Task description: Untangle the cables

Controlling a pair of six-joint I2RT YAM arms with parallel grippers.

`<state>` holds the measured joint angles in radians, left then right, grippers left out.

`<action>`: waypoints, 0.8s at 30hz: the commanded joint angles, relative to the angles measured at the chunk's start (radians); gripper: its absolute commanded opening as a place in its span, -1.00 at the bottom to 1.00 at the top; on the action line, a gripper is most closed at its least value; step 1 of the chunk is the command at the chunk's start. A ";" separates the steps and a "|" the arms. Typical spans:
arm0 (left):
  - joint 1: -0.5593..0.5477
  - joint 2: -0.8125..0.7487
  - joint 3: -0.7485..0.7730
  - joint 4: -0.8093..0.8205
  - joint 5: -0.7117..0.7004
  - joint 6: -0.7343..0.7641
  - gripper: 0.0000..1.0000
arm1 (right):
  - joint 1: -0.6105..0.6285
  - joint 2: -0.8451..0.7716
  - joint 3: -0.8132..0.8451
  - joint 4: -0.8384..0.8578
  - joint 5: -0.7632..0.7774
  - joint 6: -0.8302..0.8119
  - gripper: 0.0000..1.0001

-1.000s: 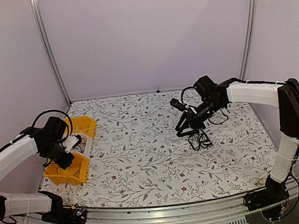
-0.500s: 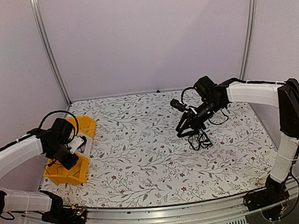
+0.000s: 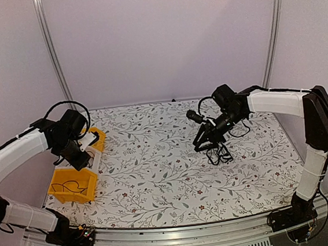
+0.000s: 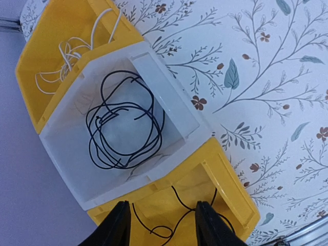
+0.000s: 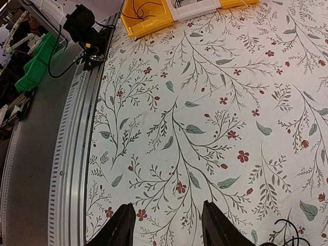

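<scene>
While the left tool point(image 4: 162, 206) hangs with its two fingers parted and nothing between them, a loose black cable point(image 4: 179, 212) lies directly below it in the near yellow bin point(image 4: 230, 189). That bin stands at the left edge of the bench point(image 4: 266, 77). Just beyond and touching it, a white bin point(image 4: 177, 105) holds a coiled black cable point(image 4: 123, 128), thin and wound into several overlapping rings. Farther still, a second yellow bin point(image 4: 51, 25) holds a white cable point(image 4: 64, 59) in slack loops.

On the right half of the bench, the right tool point(image 3: 201, 143) points down and to the left. Its fingers are spread apart and grip nothing; its wrist view shows only the floral bench top in the gap. The tangle of black cables point(image 3: 219, 151) lies on the bench just to the right of this tool and slightly nearer. It is a small knot of thin loops, and one loop shows at the lower right corner of the wrist view. Whether the tool touches the tangle cannot be told.
</scene>
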<state>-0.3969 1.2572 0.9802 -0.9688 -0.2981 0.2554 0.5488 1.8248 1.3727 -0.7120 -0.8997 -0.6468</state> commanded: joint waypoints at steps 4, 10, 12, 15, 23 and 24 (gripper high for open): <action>-0.101 -0.004 0.032 -0.220 0.185 -0.003 -0.16 | 0.001 0.025 0.022 -0.019 -0.010 -0.021 -0.03; -0.174 0.024 -0.055 -0.257 0.241 -0.016 -0.20 | 0.004 0.030 0.026 -0.027 -0.008 -0.029 -0.03; -0.178 0.048 -0.066 -0.244 0.161 -0.025 -0.24 | 0.004 0.029 0.025 -0.029 -0.008 -0.031 -0.03; -0.204 0.091 -0.020 -0.185 0.074 -0.035 -0.31 | 0.004 0.024 0.028 -0.040 -0.009 -0.039 -0.05; -0.371 0.236 0.224 0.135 0.072 -0.045 -0.29 | -0.111 -0.053 -0.012 -0.021 0.124 -0.013 -0.08; -0.401 0.264 0.256 0.183 0.074 -0.049 -0.29 | -0.136 -0.054 -0.017 -0.023 0.150 -0.007 -0.08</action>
<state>-0.7162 1.4479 1.1294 -1.0283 -0.2214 0.2287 0.5106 1.8240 1.3731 -0.7349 -0.8349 -0.6697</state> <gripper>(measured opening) 0.353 0.461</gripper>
